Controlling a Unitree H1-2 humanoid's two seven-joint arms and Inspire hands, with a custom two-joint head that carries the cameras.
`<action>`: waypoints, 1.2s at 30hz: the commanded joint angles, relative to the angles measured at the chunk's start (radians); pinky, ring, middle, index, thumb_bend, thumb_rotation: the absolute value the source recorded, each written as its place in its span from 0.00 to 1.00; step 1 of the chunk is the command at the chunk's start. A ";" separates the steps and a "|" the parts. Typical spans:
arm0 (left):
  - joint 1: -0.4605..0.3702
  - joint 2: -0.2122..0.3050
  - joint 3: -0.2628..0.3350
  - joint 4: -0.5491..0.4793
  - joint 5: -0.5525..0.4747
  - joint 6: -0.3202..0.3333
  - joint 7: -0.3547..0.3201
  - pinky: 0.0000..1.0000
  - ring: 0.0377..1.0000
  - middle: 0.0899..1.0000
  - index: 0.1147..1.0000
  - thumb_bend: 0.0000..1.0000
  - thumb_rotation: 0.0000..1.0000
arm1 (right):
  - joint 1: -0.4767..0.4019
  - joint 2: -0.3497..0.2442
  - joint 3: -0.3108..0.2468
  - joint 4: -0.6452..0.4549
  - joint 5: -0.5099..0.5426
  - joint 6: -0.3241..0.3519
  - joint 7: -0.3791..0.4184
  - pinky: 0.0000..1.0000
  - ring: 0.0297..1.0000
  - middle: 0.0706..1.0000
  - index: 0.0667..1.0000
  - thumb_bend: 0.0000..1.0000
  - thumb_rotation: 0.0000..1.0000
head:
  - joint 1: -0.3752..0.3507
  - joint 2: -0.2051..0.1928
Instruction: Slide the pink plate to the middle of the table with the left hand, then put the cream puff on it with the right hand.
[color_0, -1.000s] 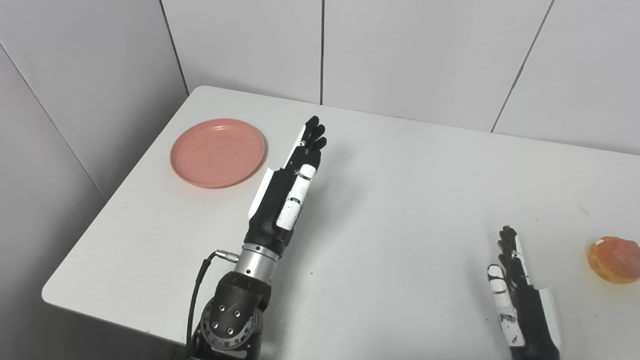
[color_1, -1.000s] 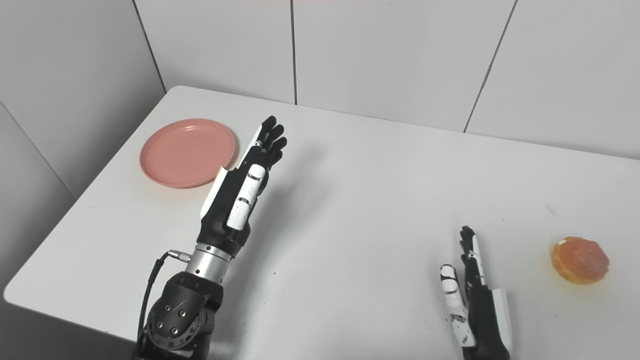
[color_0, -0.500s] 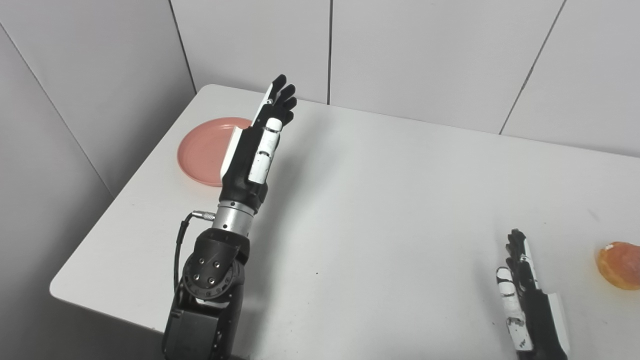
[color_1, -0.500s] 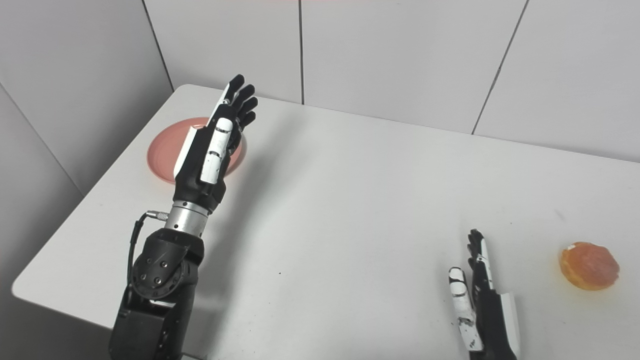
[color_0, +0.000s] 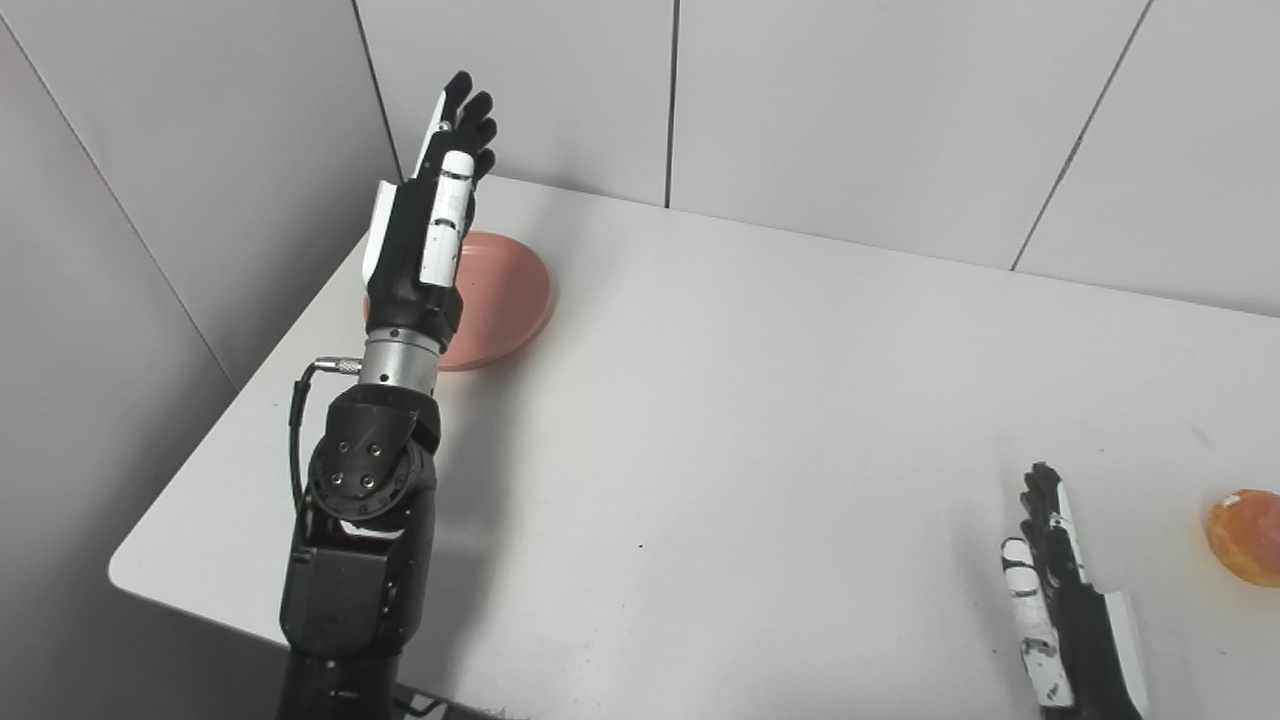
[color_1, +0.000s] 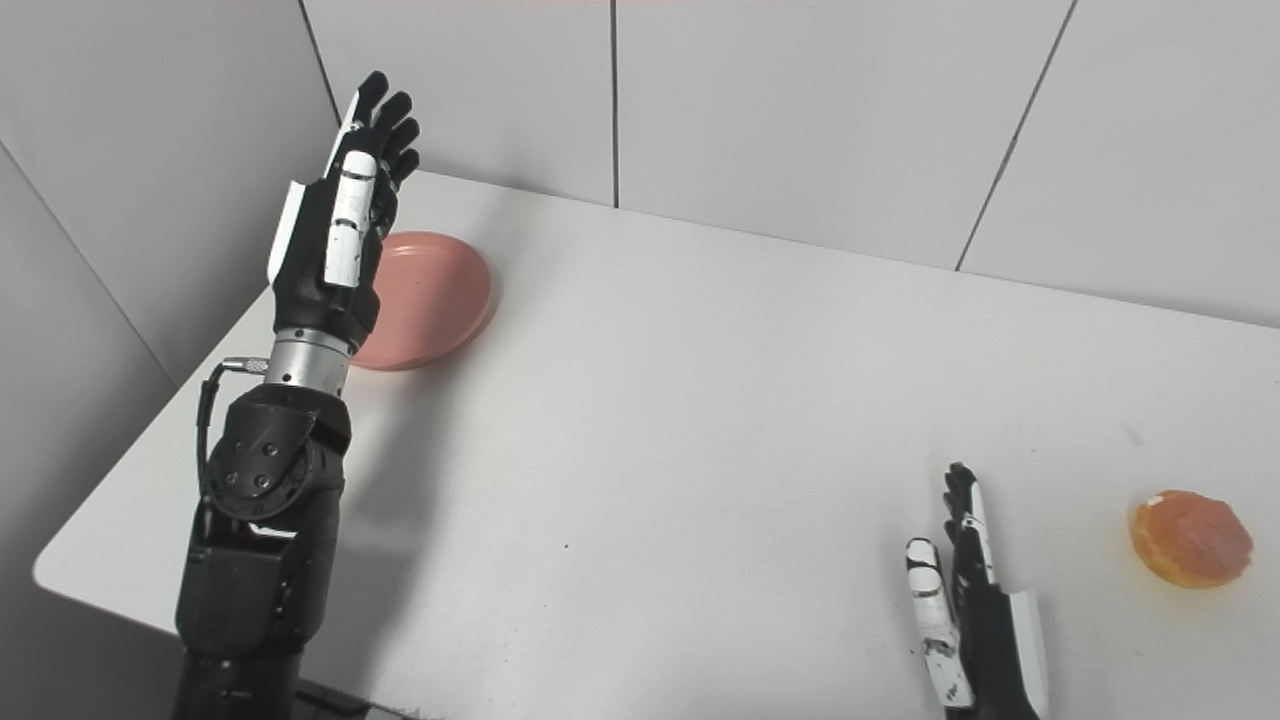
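The pink plate (color_0: 500, 295) lies near the table's far left corner, its left half hidden behind my left hand (color_0: 425, 235). That hand is raised high above the table, fingers straight and held together, open and holding nothing. The cream puff (color_1: 1190, 538), orange-brown and round, sits at the right edge of the table. My right hand (color_1: 965, 610) rests low near the front edge, left of the puff and apart from it, fingers straight and open.
The white table (color_0: 760, 400) has a rounded front-left corner (color_0: 125, 575) and a drop-off along the left side. Grey wall panels (color_0: 850, 110) stand right behind the back edge.
My left hand and forearm have risen and swung left, from beside the plate's right rim to in front of its left half. The camera has shifted a little. The right hand has stayed put.
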 joint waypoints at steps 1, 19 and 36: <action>-0.041 0.028 0.014 -0.004 -0.008 -0.001 0.021 0.96 0.96 0.98 0.97 0.43 1.00 | 0.005 -0.010 -0.010 0.007 0.003 0.012 0.011 1.00 1.00 1.00 1.00 0.09 1.00 | 0.001 0.000; -0.085 0.198 0.134 0.191 -0.157 -0.020 -0.007 1.00 1.00 1.00 1.00 0.45 1.00 | 0.007 -0.007 -0.015 -0.006 -0.019 0.021 0.006 1.00 1.00 1.00 1.00 0.11 1.00 | 0.024 -0.003; -0.075 0.259 0.190 0.338 -0.244 -0.055 -0.035 1.00 1.00 1.00 1.00 0.43 1.00 | 0.009 -0.013 -0.019 -0.010 -0.009 0.013 0.012 1.00 1.00 1.00 1.00 0.11 1.00 | 0.034 0.007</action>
